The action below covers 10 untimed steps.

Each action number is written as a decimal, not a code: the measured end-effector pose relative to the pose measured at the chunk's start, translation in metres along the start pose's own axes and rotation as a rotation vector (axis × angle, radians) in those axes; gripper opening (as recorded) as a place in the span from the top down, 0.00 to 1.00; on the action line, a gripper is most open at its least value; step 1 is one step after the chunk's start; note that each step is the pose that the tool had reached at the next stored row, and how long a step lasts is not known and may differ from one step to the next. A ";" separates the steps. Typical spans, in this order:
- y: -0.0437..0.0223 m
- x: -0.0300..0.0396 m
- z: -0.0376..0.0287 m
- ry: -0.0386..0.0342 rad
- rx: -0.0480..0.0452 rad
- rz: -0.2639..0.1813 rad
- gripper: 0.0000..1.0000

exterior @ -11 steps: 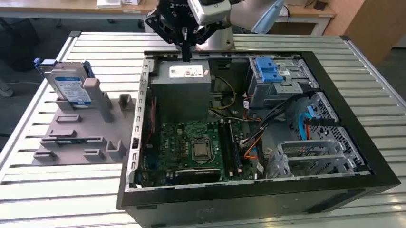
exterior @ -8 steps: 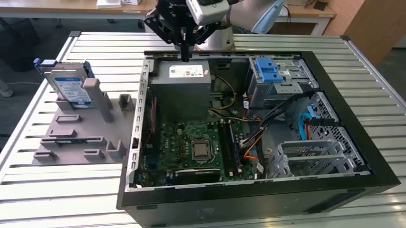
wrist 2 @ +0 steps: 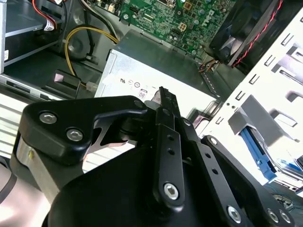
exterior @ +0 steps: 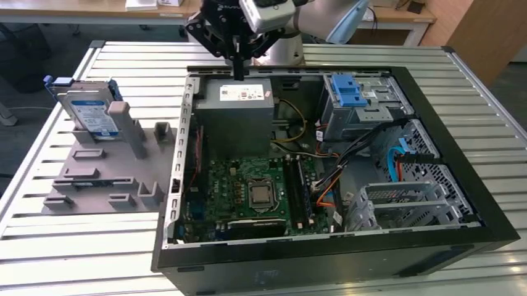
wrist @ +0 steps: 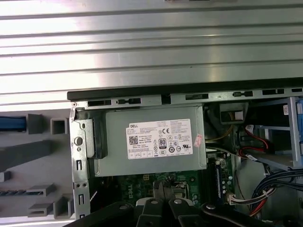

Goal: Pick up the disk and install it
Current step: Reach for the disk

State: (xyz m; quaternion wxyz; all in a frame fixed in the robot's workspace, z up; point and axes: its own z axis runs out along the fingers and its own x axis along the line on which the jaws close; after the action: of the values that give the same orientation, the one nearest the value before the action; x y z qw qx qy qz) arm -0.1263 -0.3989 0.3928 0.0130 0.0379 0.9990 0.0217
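On the exterior view's left: flat silver-grey disk [exterior: 89,114] with a blue-and-white label and blue rails. Stands upright in a slot of the grey plastic rack [exterior: 99,179] on the silver slatted metal table [exterior: 49,246], well apart from the arm. In the middle: open black computer case [exterior: 484,203]. Over its big grey metal box [exterior: 239,120] with a white sticker hangs the black gripper [exterior: 239,75]. Points down, jaws pressed together, nothing held. Further right: blue plastic latch [exterior: 350,92] on a metal cage.
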 end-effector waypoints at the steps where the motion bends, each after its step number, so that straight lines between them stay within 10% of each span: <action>1: 0.0000 0.0003 0.0000 0.0000 0.0000 0.000 0.89; 10: -0.0003 0.0033 0.0003 0.0003 0.0001 0.000 0.89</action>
State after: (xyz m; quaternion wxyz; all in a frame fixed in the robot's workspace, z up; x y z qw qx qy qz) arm -0.1295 -0.3989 0.3923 0.0129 0.0379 0.9990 0.0217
